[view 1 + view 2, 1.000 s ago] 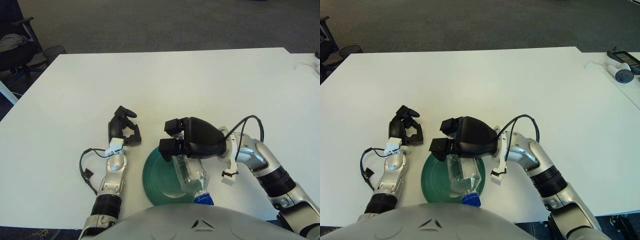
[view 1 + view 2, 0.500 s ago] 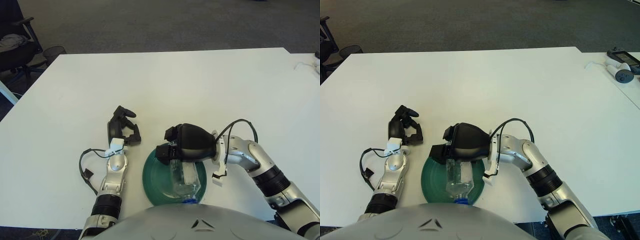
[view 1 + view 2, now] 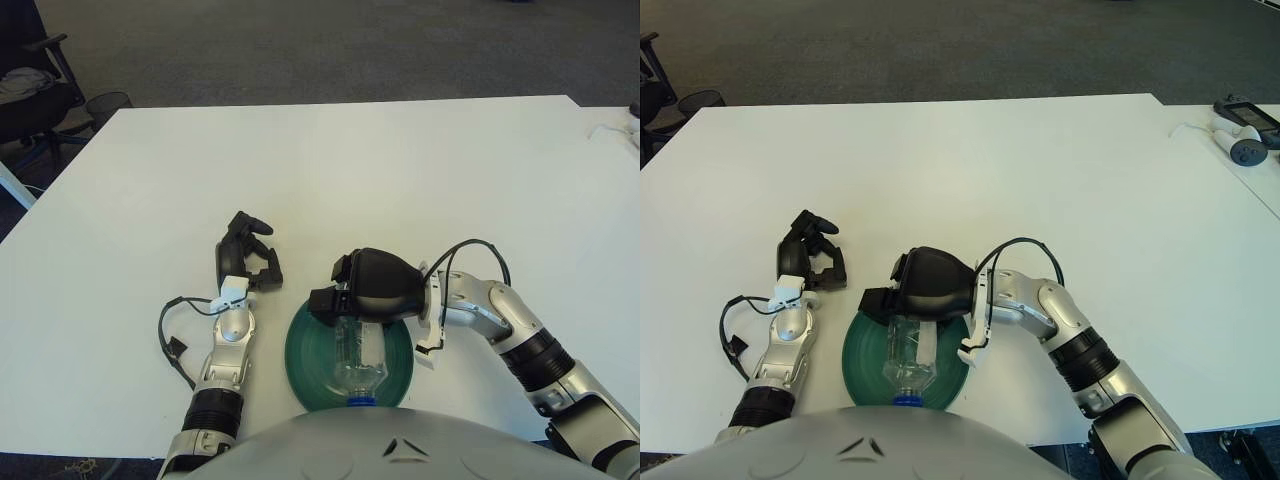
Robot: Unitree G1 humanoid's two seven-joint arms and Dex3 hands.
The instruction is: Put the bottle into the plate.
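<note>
A clear plastic bottle (image 3: 357,355) with a blue cap (image 3: 361,399) lies in the dark green plate (image 3: 305,355) near the table's front edge, cap toward me. My right hand (image 3: 350,295) sits over the bottle's base, fingers curled around it, low over the plate's far rim. In the right eye view the bottle (image 3: 912,355) lies in the plate (image 3: 862,358) under the same hand (image 3: 902,296). My left hand (image 3: 248,255) rests on the table just left of the plate, fingers relaxed and empty.
A black cable (image 3: 170,335) loops beside my left forearm. A chair (image 3: 30,90) and bin stand off the table's far left corner. A small device (image 3: 1240,130) lies on the table to the right.
My right hand has lowered and drawn left with the bottle, bringing it from tilted over the plate's right edge down flat into the plate. The left hand has not moved.
</note>
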